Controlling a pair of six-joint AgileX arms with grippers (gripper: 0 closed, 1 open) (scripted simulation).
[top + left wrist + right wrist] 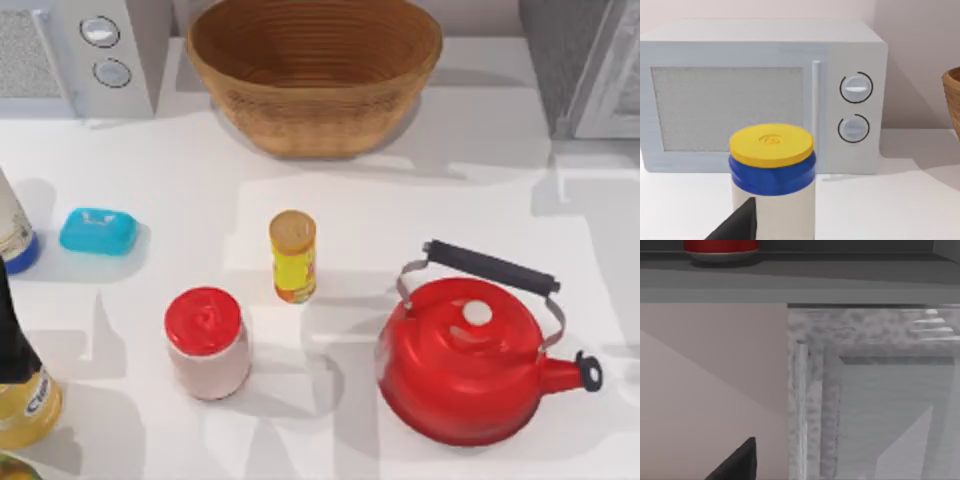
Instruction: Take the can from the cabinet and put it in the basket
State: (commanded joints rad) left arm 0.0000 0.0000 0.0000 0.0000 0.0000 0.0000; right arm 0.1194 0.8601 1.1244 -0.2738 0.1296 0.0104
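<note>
The can [721,246] shows as a red base standing on a dark grey shelf of the cabinet [850,287] in the right wrist view; its upper part is cut off. Below the shelf is the cabinet's pale framed door [812,390]. A dark part of my right gripper [737,462] sits well below the can, apart from it. From above, the cabinet [575,70] stands at the back right and the wicker basket [300,120] at the back middle. A dark part of my left gripper [735,225] faces a yellow-lidded jar [772,170].
A white microwave [120,50] stands back left. On the table are a blue soap [97,231], a yellow tube [293,257], a red-lidded jar [207,343], a red kettle [470,360] and bottles [20,390] along the left edge.
</note>
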